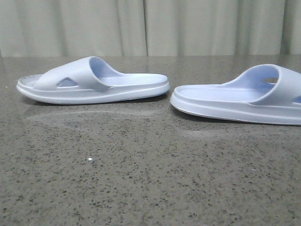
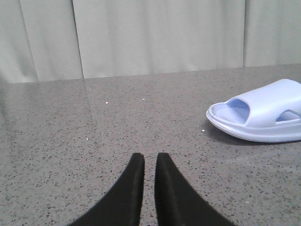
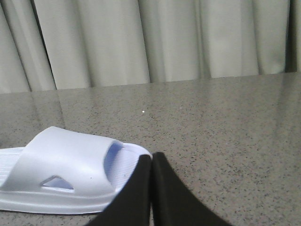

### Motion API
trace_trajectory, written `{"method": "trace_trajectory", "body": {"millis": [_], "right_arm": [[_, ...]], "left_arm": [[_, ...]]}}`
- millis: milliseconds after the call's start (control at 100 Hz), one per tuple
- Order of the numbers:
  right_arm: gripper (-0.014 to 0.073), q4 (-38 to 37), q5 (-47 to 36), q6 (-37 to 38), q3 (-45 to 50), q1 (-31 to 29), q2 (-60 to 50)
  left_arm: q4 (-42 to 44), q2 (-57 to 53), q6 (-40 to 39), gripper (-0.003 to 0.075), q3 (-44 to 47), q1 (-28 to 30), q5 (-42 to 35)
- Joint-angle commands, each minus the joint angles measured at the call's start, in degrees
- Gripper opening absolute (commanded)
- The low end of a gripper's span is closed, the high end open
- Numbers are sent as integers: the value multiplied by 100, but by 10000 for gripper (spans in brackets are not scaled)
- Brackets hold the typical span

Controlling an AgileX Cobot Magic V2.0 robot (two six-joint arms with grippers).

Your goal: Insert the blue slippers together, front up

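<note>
1. The left gripper (image 2: 149,162) is sitting low over bare table (image 1: 141,188), its two black fingers (image 2: 134,183) drawn nearly together with only a thin slit between the tips, and nothing is caught in them.
2. The right gripper (image 3: 151,162) is hovering with its fingers (image 3: 167,193) pressed tip to tip, gripping nothing; it is hanging just in front of the toe end of one slipper.
3. The left slipper (image 1: 91,81) is lying sole-down toward the far left of the table, toe pointing at the left edge, the triangular cutout in its strap facing the near edge.
4. The right slipper (image 1: 244,96) is resting sole-down by the right edge, heel aimed at the other's heel, with a gap between the two.
5. A pale curtain (image 1: 150,26) is hanging behind the far edge.
</note>
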Motion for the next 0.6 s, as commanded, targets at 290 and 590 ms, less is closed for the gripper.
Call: {"method": "trace_trajectory", "body": {"millis": [290, 590], "right_arm": [[-107, -50, -657, -12, 121, -30, -131], [-107, -50, -771, -12, 121, -30, -131]], "left_arm": [[-9, -163, -58, 16, 56, 16, -721], [-9, -163, -58, 16, 56, 16, -852]]}}
